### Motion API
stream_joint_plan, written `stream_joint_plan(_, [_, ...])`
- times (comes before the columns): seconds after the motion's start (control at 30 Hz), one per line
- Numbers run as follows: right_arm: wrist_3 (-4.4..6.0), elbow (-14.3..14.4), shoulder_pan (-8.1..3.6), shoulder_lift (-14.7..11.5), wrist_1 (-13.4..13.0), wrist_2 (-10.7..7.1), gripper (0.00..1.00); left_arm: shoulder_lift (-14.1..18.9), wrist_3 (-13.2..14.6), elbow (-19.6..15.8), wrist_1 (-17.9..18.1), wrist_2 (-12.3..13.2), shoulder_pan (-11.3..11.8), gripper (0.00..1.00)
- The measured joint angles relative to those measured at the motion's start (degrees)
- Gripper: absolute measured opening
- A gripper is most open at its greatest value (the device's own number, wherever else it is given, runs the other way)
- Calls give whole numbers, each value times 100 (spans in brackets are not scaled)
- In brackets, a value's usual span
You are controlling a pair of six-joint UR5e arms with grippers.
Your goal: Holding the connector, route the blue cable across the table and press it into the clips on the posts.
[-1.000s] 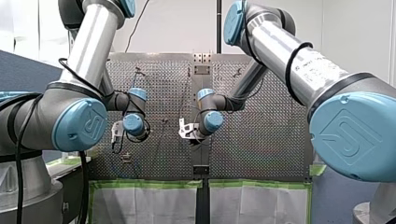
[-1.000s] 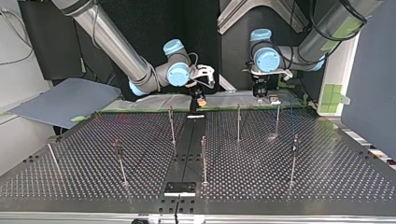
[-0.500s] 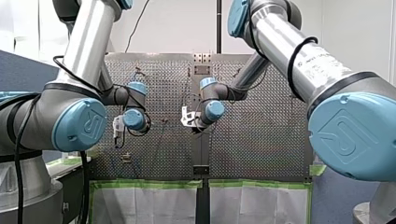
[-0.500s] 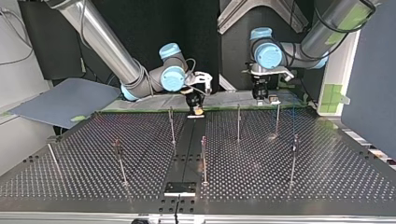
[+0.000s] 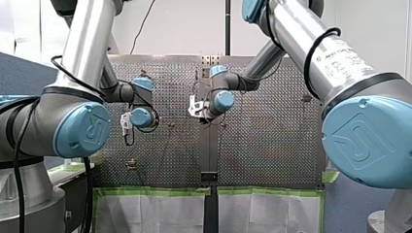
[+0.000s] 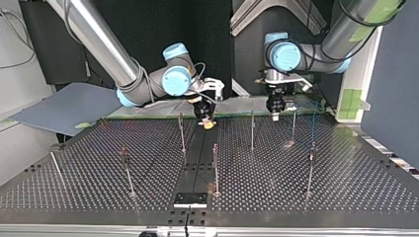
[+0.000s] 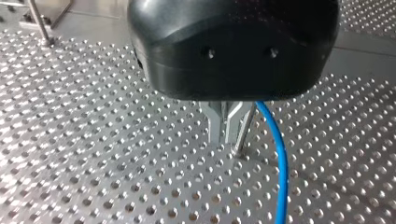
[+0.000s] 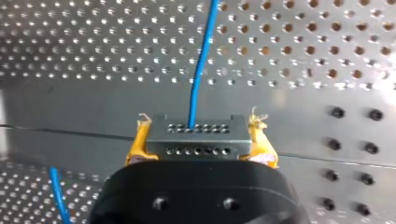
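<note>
Two yellow-padded right fingers (image 8: 137, 143) clamp boxy grey connector (image 8: 196, 136), left metal fingers (image 7: 216, 122) closed.

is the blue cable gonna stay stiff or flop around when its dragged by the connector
Probably floppy: the blue cable is thin and bends gently away from the connector. Likely light, since it curves freely over the table in the left wrist view. The connector itself looks rigid.

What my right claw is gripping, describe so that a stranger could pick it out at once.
On the perforated table, find the dark centre strip; my right claw hangs over its end nearest the arms. Between the claw's yellow pads sits the connector, a small grey metal block. It alone has two rows of tiny holes and the blue cable running out of it.
</note>
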Motion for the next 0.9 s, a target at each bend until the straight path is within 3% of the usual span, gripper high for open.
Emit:
stream_joint_plan(0.23, [-23, 5, 57, 257, -10, 8, 0, -342, -15, 73, 1, 5, -7, 0])
stream_joint_plan(0.47, [-29, 5, 66, 297, -13, 6, 0, -680, -21, 76, -61, -109, -32, 0])
stream_joint_plan(0.9, [-32, 5, 7, 294, -9, 5, 0, -748, 71, 77, -19, 56, -199, 0])
